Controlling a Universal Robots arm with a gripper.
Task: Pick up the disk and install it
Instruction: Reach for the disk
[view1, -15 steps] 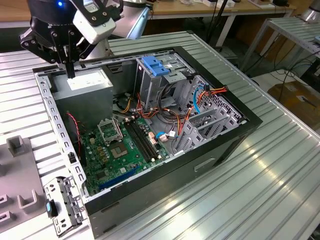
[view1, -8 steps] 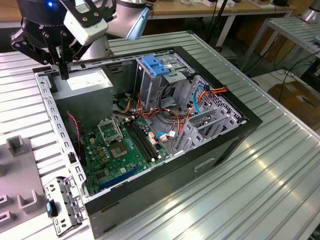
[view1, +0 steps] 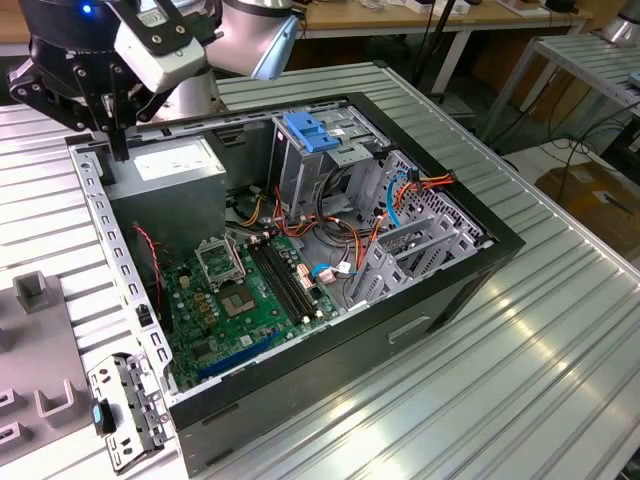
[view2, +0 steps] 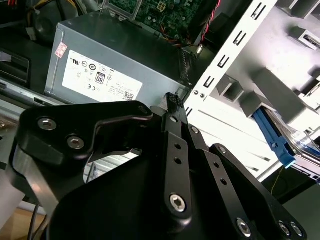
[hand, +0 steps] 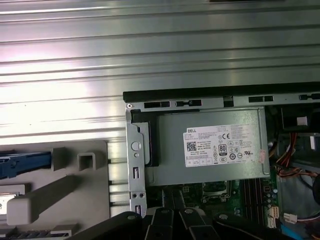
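Above the power supply (view1: 172, 165) at the corner of the computer case (view1: 500, 242), the gripper (view1: 120, 145) hung with jaws closed on nothing. The disk (hand: 24, 165) lay outside the case in the grey fixture (hand: 90, 200), apparently staged there for unobstructed pickup.

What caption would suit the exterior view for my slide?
Robot hand hovering by the power supply of an open computer case on a metal table.

White printed label (hand: 222, 145) with certification marks sits on the grey power supply (hand: 170, 170)
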